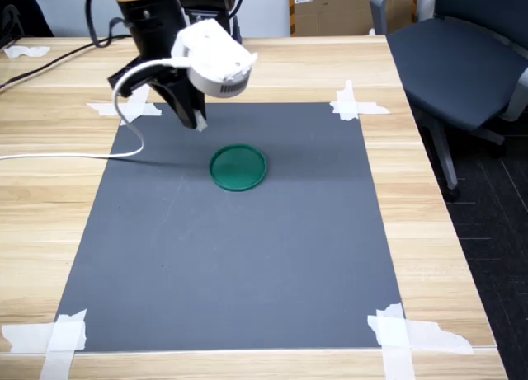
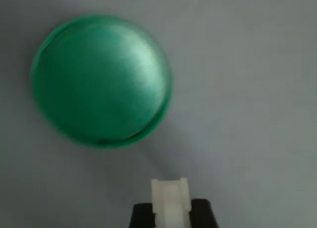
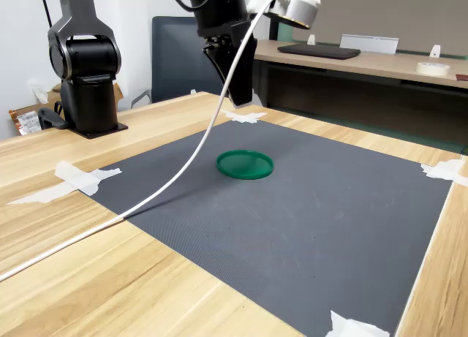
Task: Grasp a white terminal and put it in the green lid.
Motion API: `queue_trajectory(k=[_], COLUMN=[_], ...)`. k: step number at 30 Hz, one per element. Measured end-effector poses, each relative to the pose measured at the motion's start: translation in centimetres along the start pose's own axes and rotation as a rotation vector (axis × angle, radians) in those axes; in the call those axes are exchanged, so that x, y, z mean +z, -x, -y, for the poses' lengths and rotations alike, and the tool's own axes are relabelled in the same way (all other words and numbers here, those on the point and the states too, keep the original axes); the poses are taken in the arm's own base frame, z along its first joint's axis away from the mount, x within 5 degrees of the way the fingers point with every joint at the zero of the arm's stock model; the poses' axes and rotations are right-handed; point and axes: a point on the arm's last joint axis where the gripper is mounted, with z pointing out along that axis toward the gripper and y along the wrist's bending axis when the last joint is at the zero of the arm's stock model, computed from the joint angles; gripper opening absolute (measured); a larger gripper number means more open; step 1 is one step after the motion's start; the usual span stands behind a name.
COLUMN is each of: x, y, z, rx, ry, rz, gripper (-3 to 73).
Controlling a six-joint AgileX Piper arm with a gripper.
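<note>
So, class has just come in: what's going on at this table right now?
A single robot arm is carrying a white terminal clamped in its pincer. The pincer hangs above the grey mat, close to a green lid but not over it. The lid lies flat on the mat and looks empty in all three views, so the terminal has been picked up but not yet dropped in. A white cable trails from the arm across the mat.

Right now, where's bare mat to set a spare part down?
Bare: the grey mat from the green lid to its near taped corners, in the first exterior view. Crowded: the far-left corner, where the gripper holds the white terminal by the white cable.
</note>
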Motion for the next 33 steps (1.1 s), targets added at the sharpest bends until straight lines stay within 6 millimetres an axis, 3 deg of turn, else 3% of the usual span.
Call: queue_trajectory(k=[15, 25, 33], x=[1.2, 4.1, 4.6], y=[3.9, 4.4, 4.7], z=[-4.2, -3.9, -3.6], rx=[-0.109, -0.077, -0.088], ry=[-0.028, -0.031, -0.043], rz=[-0.099, -0.194, -0.178], gripper=[7.1, 7.1, 7.3])
